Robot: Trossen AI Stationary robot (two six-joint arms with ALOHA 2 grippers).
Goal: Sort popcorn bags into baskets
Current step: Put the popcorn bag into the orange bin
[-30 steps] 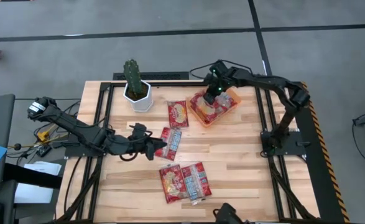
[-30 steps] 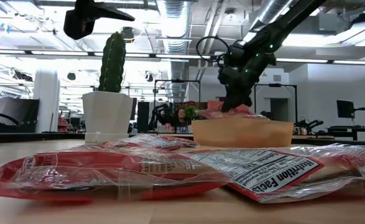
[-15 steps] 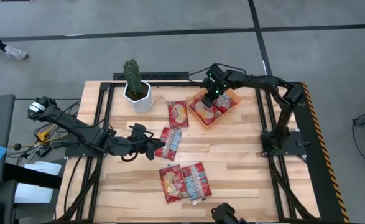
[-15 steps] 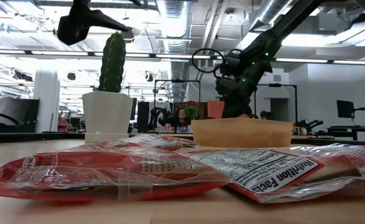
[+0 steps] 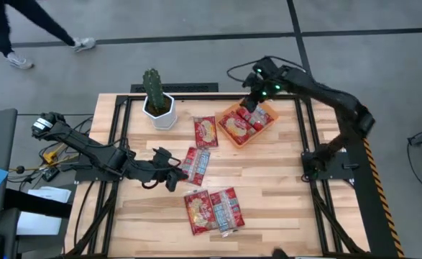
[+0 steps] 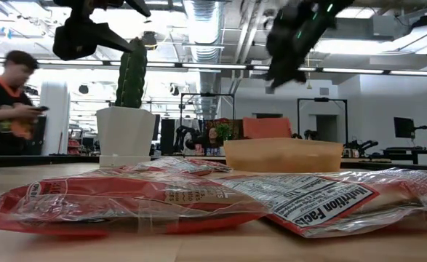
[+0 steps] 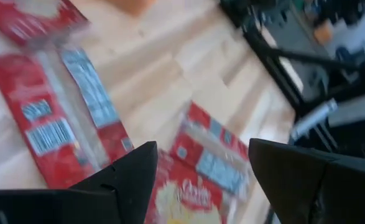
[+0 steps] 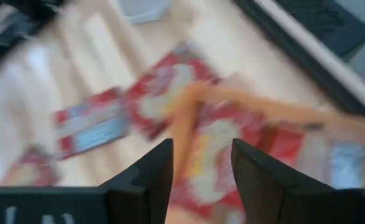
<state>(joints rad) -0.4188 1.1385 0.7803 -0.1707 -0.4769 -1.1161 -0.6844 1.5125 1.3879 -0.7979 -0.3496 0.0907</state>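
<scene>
Risen off the orange basket (image 5: pixel 248 137), right claw (image 5: pixel 253 99) spread empty; left claw (image 5: pixel 180 173) spread beside popcorn bags (image 5: pixel 198 165)

My tray (image 5: pixel 234 136) is bright orange, and the packets inside it (image 5: pixel 248 121) are red with cream panels and pale blue-white bands. Beside the tray a red bag (image 5: pixel 205 132) shows a cream-yellow centre, the next one out (image 5: pixel 198 165) is red with a pale blue-white strip, and the pair farthest from it (image 5: pixel 213 210) mix both patterns. Across from the tray stands a green cactus (image 5: pixel 152 86) in a white pot (image 5: pixel 160 113), all on pale wood planks (image 5: pixel 282 187).
</scene>
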